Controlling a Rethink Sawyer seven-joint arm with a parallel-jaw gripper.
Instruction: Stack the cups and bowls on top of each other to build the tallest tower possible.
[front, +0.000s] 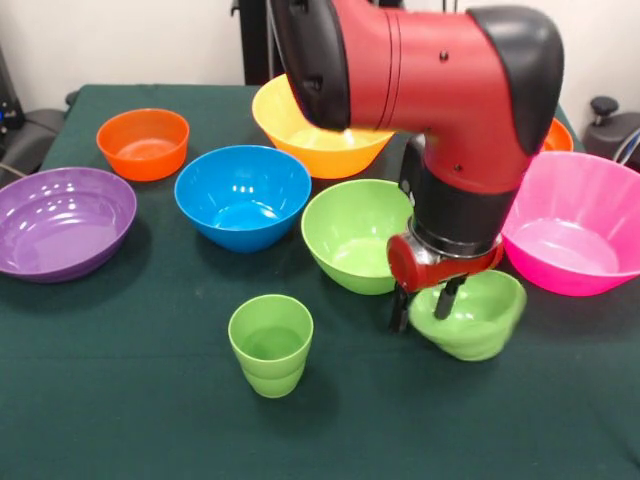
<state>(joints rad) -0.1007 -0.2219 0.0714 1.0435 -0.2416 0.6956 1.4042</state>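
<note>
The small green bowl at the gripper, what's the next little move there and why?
Probably close the fingers on its rim. The gripper has one finger inside and one outside the rim of the small green bowl, which sits tilted on the table beside the larger green bowl. The fingers are still open and don't grip the bowl, so a lift now would leave it behind.
</note>
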